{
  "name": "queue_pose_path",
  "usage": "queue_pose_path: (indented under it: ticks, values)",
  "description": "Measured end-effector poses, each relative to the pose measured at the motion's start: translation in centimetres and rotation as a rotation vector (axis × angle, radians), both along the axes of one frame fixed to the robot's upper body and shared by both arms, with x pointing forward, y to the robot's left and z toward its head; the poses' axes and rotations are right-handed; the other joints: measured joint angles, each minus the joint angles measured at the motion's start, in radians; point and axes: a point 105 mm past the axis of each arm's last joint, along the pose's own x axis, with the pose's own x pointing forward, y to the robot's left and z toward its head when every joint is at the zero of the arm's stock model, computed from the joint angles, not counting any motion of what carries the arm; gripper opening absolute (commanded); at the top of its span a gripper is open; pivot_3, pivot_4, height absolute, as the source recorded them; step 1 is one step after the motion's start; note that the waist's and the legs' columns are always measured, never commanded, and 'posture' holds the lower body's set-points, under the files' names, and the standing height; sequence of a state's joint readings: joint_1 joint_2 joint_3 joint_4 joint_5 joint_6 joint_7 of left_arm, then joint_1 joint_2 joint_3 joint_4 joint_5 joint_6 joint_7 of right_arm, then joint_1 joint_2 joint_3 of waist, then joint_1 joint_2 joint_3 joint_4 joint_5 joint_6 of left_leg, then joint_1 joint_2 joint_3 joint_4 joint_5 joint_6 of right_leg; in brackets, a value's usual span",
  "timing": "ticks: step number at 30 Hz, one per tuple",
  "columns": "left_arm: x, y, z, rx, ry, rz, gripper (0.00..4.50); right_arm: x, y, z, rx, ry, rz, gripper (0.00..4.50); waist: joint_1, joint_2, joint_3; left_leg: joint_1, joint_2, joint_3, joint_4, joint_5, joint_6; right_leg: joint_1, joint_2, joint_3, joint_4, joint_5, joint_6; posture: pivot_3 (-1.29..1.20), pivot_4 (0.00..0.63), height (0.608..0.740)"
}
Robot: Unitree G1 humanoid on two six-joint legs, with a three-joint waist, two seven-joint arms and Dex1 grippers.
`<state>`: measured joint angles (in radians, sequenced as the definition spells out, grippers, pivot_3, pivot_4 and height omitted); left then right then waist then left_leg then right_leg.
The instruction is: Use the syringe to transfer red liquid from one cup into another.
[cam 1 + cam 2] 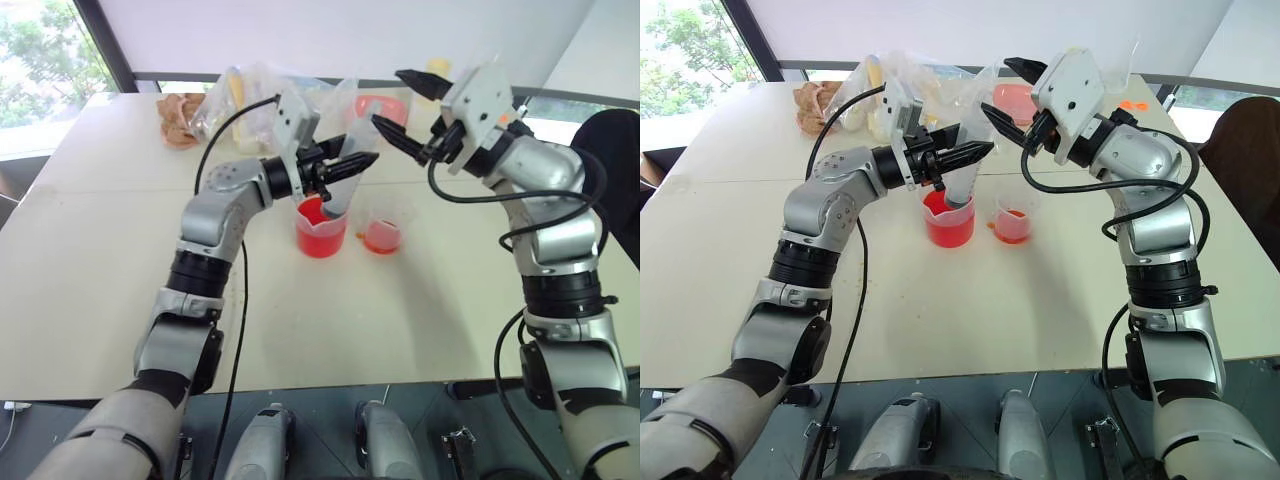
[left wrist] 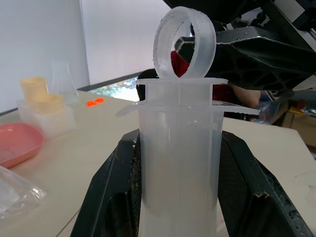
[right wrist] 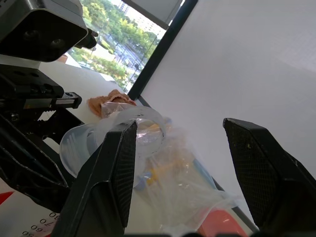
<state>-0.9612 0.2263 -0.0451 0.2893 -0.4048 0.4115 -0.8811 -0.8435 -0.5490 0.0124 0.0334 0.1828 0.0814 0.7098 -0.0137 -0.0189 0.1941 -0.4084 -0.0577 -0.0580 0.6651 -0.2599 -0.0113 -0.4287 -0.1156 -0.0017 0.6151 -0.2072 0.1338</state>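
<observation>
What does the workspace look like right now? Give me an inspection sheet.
Surface: pale table, dry.
Job's things: clear plastic syringe, tip in tall clear beaker of red liquid; short clear cup beside it, some red inside.
Clutter: plastic bags, pink bowl, tan cloth at far edge.
Grippers: left gripper shut on syringe; right gripper open near plunger ring.
Cables: black cable along left arm.
Surroundings: windows.

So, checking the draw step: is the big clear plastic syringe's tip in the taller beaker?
In: syringe, held upright, its tip inside the beaker.
</observation>
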Motion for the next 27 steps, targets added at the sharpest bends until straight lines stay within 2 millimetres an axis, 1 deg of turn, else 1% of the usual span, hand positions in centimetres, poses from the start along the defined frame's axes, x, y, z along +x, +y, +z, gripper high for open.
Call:
queue_pose_path:
  ticks: [2,4,5,6,14,19,27]
  values:
    - [-0.1,0.0,-0.4,0.002,0.006,-0.003,1.48,0.3,0.2,-0.3,0.01,0.01,0.005,1.98,0.0,0.0,0.0,0.0,0.0,0.0,0.0,0.0,0.0,0.0,0.0,0.0,0.0,0.0,0.0,0.0,0.15,0.74]
    - [0.0,0.1,-0.5,0.0,0.005,-0.001,1.48,0.5,0.4,-0.7,0.007,0.016,0.009,0.98,0.001,0.0,0.0,0.0,0.0,0.0,0.0,0.0,0.0,0.0,0.0,0.0,0.0,0.0,0.0,0.0,0.15,0.74]
    - [0.0,0.1,-0.4,-0.002,0.001,0.004,1.48,0.4,0.6,-0.8,0.0,0.017,0.018,0.38,0.001,0.0,0.0,0.0,0.0,0.0,0.0,0.0,0.0,0.0,0.0,0.0,0.0,0.0,0.0,0.0,0.15,0.74]
    - [0.1,0.2,-0.4,-0.007,-0.004,0.01,1.48,0.4,0.9,-1.0,-0.008,0.017,0.028,0.03,0.0,0.0,0.0,0.0,0.0,0.0,0.0,0.0,0.0,0.0,0.0,0.0,0.0,0.0,0.0,0.0,0.15,0.74]
    - [0.7,0.2,-0.9,-0.006,-0.039,0.038,1.48,0.7,0.8,-1.2,-0.016,0.022,0.018,0.03,0.001,0.0,0.0,0.0,0.0,0.0,0.0,0.0,0.0,0.0,0.0,0.0,0.0,0.0,0.0,0.0,0.15,0.74]
    - [1.1,0.2,-0.8,-0.019,-0.092,0.067,1.48,1.0,0.9,-0.6,-0.025,0.0,0.007,0.03,0.0,0.0,0.0,0.0,0.0,0.0,0.0,0.0,0.0,0.0,0.0,0.0,0.0,0.0,0.0,0.0,0.15,0.74]
    - [1.7,0.2,-1.3,-0.026,-0.119,0.088,1.48,1.4,0.8,-0.1,-0.026,-0.01,-0.007,0.03,0.0,0.0,0.0,0.0,0.0,0.0,0.0,0.0,0.0,0.0,0.0,0.0,0.0,0.0,0.0,0.0,0.15,0.74]
